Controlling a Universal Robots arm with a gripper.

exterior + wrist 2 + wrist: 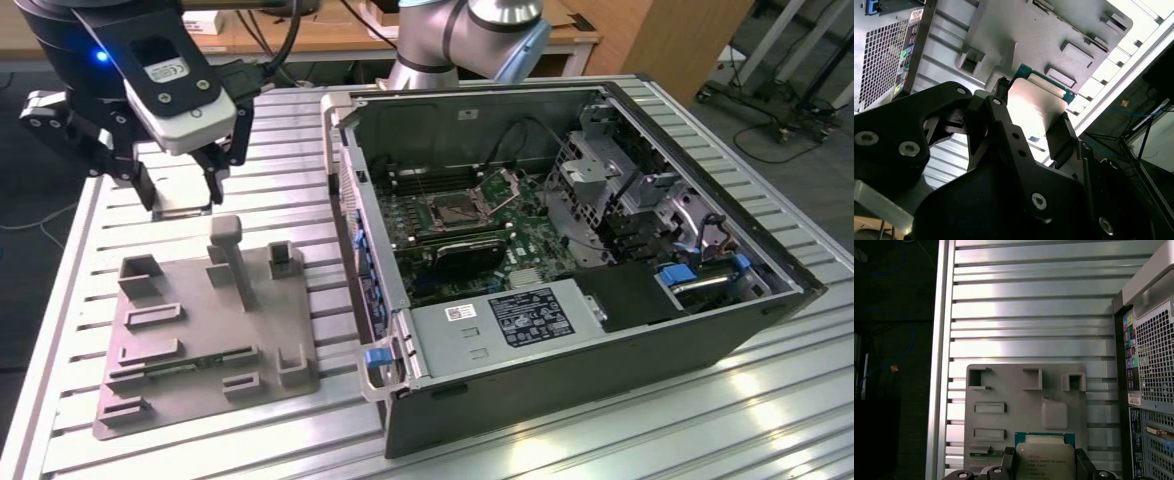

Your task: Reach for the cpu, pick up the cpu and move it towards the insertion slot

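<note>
From my station I'd call the reach and the pick done: the cpu [180,197] is off the grey fixture [187,330] and hangs over the ribbed tabletop [267,150], just past the fixture's far end, at the exterior view's left. The fingers [211,178] stand about half open, clamped on two opposite edges of the chip. In the first wrist view I see the cpu [1046,462] level, silver top toward the camera, with a dark finger tight against each side and the fixture below. The second wrist view shows the same grip from above, on the gripper's other side: the pale face of the cpu [1034,102] with its green edge, and a finger pad [1061,132] pressed to its rim. What I judge left is most of the carry. The insertion slot [451,212] sits on the board inside the open computer case [641,350], with its hinged plate [505,186] tipped up, and it is well apart from the chip, off toward the exterior view's right, with the case's near wall between the two. Nothing else touches the cpu that I can make out.
</note>
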